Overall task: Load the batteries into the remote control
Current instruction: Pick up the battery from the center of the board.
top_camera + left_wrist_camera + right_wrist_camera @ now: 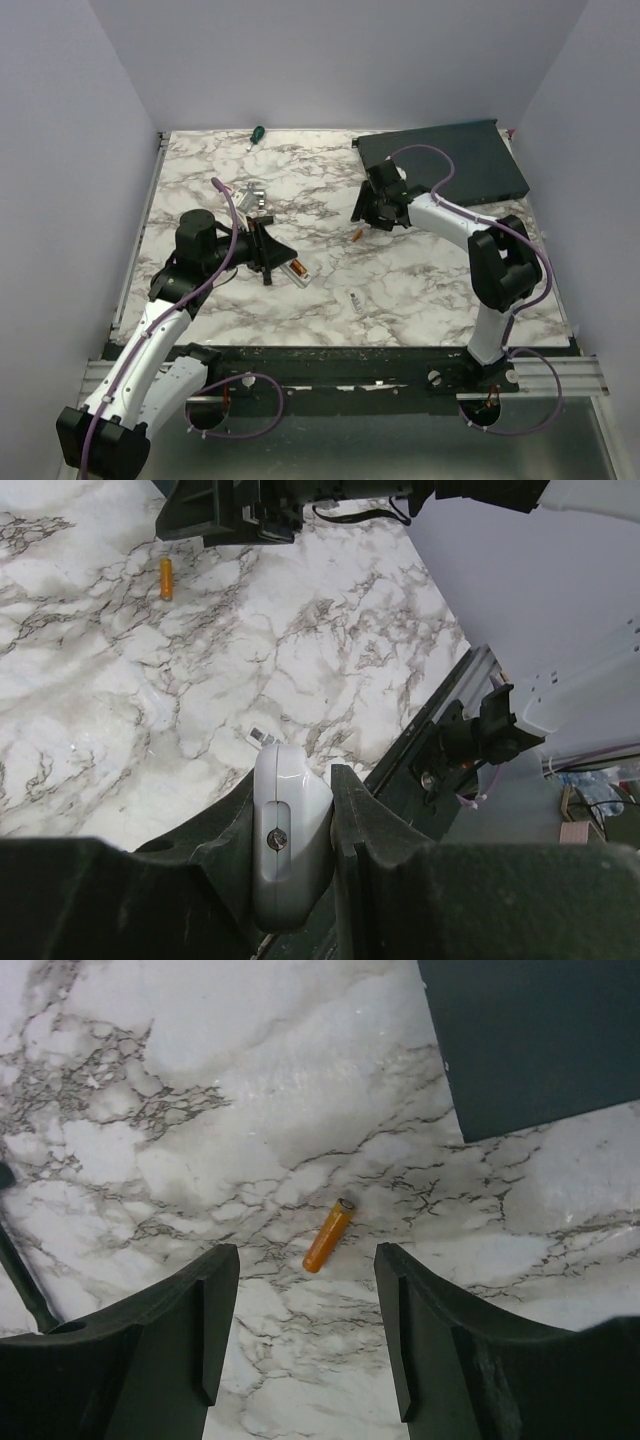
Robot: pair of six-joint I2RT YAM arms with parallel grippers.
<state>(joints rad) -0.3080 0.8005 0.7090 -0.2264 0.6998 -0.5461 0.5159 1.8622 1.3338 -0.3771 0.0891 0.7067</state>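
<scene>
My left gripper (268,250) is shut on the white remote control (297,270), held well above the table at centre left. An orange patch shows in the remote's upper face. In the left wrist view the remote's rounded white end (290,830), with a screw in it, sits clamped between the fingers. One orange battery (357,236) lies loose on the marble; it also shows in the left wrist view (166,578). My right gripper (375,212) is open and empty just behind it. In the right wrist view the battery (329,1234) lies beyond the spread fingertips (215,1330).
A large dark flat box (445,155) lies at the back right, its corner showing in the right wrist view (540,1040). A silver metal bracket (255,195) lies behind my left gripper. A green-handled screwdriver (256,133) is at the back edge. A small pale piece (354,299) lies near the front centre.
</scene>
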